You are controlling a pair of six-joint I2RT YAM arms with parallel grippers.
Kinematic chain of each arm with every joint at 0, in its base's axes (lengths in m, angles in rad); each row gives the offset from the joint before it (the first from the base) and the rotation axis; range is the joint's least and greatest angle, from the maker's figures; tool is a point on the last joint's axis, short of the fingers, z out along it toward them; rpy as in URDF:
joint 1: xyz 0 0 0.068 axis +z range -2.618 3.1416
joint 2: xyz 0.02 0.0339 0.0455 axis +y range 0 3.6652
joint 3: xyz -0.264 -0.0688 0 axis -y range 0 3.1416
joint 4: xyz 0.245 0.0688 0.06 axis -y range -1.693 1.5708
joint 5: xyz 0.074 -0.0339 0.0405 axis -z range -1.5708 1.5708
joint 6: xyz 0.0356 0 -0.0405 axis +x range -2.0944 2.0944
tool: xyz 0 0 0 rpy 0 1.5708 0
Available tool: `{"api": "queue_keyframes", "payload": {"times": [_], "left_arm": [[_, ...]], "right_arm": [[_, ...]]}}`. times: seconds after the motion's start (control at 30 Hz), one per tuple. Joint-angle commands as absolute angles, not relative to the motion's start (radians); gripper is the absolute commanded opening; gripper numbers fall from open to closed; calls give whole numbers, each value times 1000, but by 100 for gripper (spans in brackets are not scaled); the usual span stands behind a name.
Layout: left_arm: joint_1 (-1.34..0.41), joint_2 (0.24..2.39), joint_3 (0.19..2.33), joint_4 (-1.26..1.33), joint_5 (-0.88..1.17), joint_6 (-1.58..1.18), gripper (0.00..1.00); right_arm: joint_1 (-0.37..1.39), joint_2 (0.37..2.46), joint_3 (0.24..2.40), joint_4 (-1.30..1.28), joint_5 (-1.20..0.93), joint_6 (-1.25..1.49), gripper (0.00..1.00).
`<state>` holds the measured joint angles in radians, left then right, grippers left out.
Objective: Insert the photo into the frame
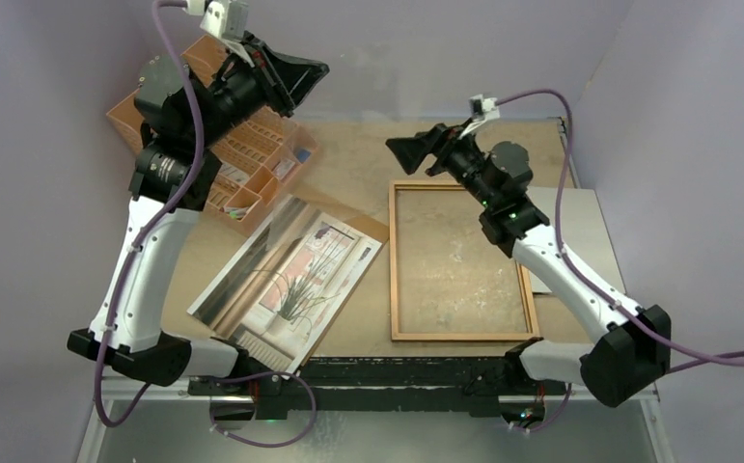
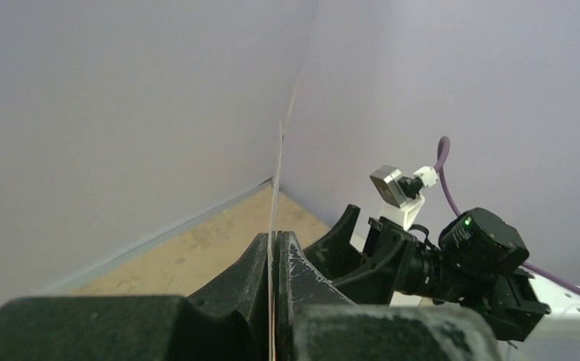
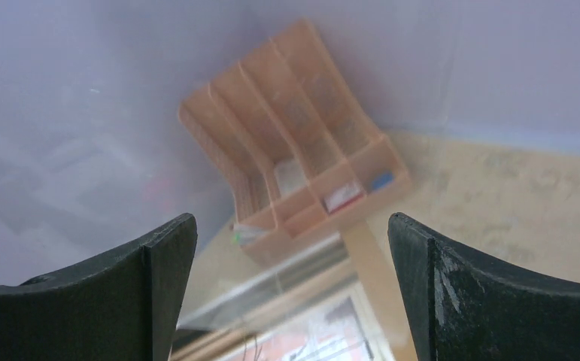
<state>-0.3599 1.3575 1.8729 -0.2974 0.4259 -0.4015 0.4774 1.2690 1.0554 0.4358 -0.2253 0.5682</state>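
Note:
The photo (image 1: 310, 275) lies face up at the table's middle left, showing a grassy potted plant by a window; it also shows blurred in the right wrist view, the photo (image 3: 332, 335) low between the fingers. The frame (image 1: 392, 260), thin brown wood, lies flat at the right with bare table inside it. My left gripper (image 1: 310, 72) is raised at the back left, shut on a thin clear sheet (image 1: 252, 251) that slants down over the photo. That sheet (image 2: 275, 180) shows edge-on between the left gripper's (image 2: 275, 235) fingers. My right gripper (image 1: 401, 149) hovers open over the frame's far left corner; the right gripper (image 3: 293, 226) holds nothing.
A brown backing panel (image 1: 368, 224) lies under the photo. An orange-tan file rack (image 1: 252, 164) stands at the back left, seen hazily as the rack (image 3: 294, 150) through the clear sheet. Lilac walls close in at the back and both sides.

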Motion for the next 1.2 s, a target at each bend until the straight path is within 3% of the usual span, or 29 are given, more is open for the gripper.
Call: {"api": "queue_keyframes", "payload": {"times": [0.0,0.13,0.37,0.63,0.87,1.17], "left_arm": [[-356,1311,1937,-119,569,-486,0],[-356,1268,1938,-88,583,-483,0],[-356,1229,1929,-17,616,-513,0],[-356,1198,1918,61,659,-543,0],[-356,1200,1922,31,627,-535,0],[-356,1171,1871,16,602,-508,0]], "right_arm": [[405,1210,1090,527,-163,540,99],[284,1149,1015,676,-293,578,99],[239,1178,1075,864,-928,529,99],[240,1214,1094,930,-1019,595,97],[239,1186,1075,1090,-1230,675,50],[239,1169,1130,957,-1262,643,35]]}}
